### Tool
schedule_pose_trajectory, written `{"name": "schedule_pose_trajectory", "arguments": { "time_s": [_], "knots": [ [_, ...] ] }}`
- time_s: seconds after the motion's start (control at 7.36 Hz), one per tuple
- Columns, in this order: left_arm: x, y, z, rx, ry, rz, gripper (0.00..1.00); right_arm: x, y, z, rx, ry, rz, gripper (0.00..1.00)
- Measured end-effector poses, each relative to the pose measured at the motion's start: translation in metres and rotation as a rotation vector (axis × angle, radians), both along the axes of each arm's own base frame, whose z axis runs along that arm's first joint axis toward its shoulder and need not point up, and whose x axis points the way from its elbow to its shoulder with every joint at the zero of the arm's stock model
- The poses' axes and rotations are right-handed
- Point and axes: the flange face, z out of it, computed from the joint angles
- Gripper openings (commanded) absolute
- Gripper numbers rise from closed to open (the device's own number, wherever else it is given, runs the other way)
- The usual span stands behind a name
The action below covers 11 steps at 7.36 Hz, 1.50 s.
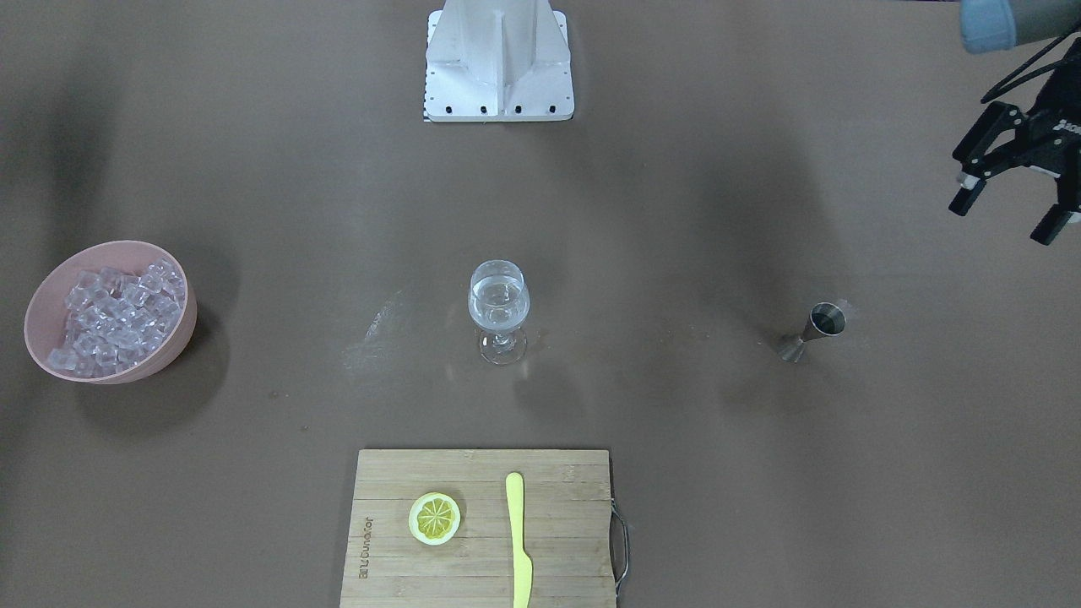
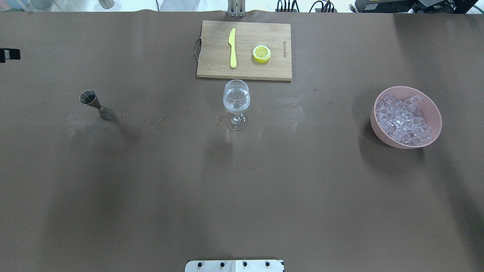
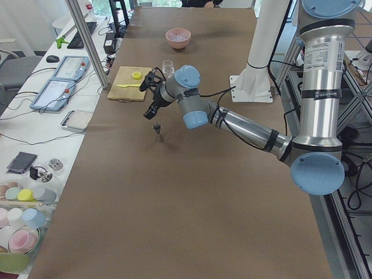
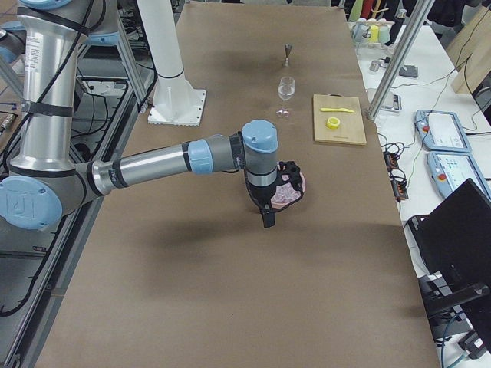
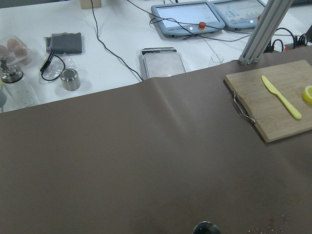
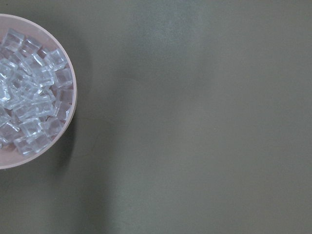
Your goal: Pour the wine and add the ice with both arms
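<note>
The wine glass (image 1: 499, 306) stands between a bowl (image 1: 184, 333) of ice (image 1: 114, 317) and a jigger (image 1: 812, 331).

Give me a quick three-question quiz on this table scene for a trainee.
1. True or false: the glass already holds wine.
2. The ice lies in: A the bowl, B the glass, C a plate.
3. The open hand nearer the jigger belongs to which arm?
Key: 1 false; 2 A; 3 left.
</note>
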Motion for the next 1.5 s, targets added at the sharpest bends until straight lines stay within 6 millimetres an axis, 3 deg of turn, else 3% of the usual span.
{"name": "schedule_pose_trajectory", "arguments": {
  "time_s": [0.27, 0.54, 0.82, 1.22, 1.5],
  "knots": [
    [0.081, 0.018, 0.000, -0.012, -0.020, -0.156, 0.98, 0.000, 0.000, 0.005, -0.011, 0.001, 0.000, 1.00],
    [0.148, 0.043, 0.009, 0.012, -0.080, -0.316, 0.98, 0.000, -0.001, 0.008, -0.017, 0.001, 0.000, 1.00],
    [0.184, 0.050, 0.026, 0.040, -0.144, -0.450, 0.98, 0.000, -0.002, 0.009, -0.017, 0.002, 0.000, 1.00],
    [0.233, 0.020, 0.049, 0.055, -0.168, -0.627, 0.98, 0.000, -0.004, 0.007, -0.014, 0.002, 0.000, 1.00],
    [0.259, 0.016, 0.061, 0.033, -0.143, -0.661, 0.98, 0.000, -0.006, 0.006, -0.010, 0.001, 0.001, 1.00]
  ]
}}
